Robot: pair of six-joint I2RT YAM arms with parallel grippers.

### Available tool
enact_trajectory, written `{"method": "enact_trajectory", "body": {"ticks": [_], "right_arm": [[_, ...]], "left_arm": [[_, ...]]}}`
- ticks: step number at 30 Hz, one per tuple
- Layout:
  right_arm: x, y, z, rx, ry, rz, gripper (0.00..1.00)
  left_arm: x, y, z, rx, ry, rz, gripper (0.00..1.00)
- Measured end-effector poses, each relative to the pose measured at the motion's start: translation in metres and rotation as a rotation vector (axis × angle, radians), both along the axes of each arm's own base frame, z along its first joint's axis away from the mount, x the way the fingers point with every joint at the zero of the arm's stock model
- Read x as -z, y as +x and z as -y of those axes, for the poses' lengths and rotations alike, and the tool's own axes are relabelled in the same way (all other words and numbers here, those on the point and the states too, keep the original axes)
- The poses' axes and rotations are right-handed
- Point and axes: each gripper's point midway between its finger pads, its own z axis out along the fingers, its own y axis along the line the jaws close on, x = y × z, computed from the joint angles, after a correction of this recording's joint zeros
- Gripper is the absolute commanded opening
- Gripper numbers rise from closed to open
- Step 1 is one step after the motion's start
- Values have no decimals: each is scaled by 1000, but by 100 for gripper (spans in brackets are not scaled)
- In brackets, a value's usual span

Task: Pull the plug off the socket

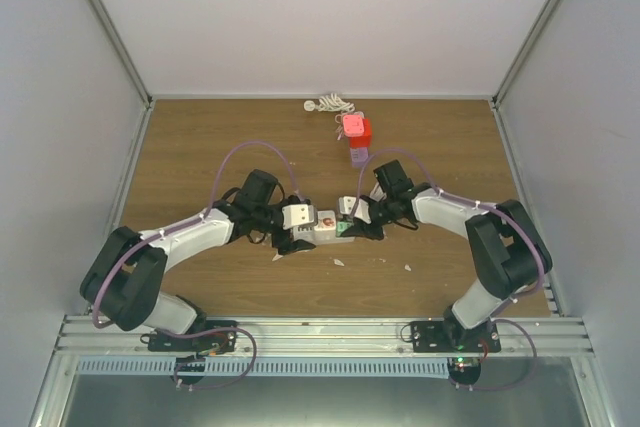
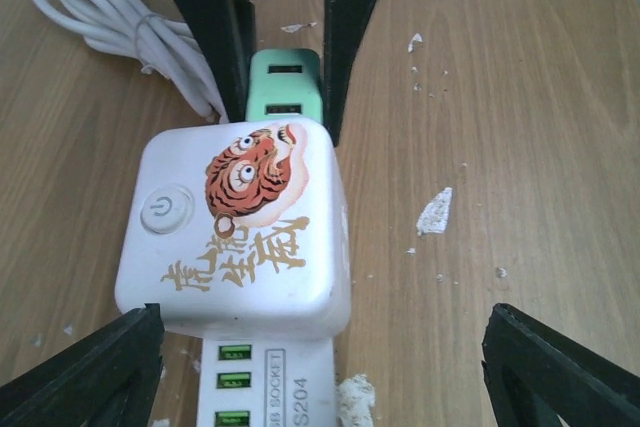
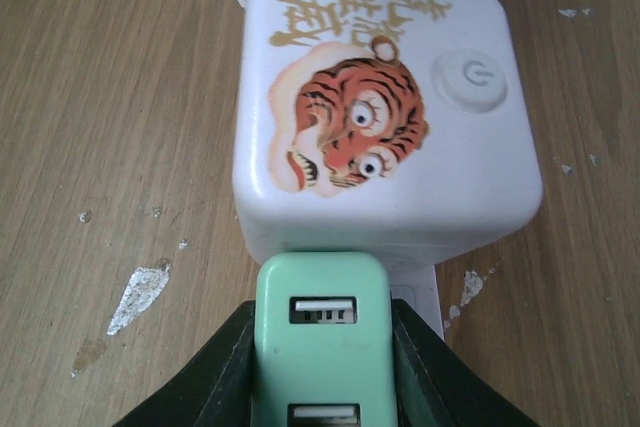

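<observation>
Though flecked, wooden table [image 1: 200, 147] between white walls [image 1: 320, 17]

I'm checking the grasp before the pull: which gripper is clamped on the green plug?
The right gripper: its fingers press both sides of the green plug. The left gripper stands open by the white socket.
</observation>
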Motion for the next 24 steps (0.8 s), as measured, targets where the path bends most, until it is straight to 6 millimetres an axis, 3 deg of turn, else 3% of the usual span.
{"method": "enact_trajectory", "body": {"ticks": [7, 17, 24], "right_arm": [[-1, -3, -5, 53, -29, -18, 18], [0, -6, -12, 97, -36, -22, 15], [0, -9, -18, 64, -37, 11, 14]], "left_arm": [[4, 9, 3, -9, 3, 10, 86], [5, 14, 0, 12, 11, 48, 93], [9, 19, 3, 65, 23, 92, 91]]}}
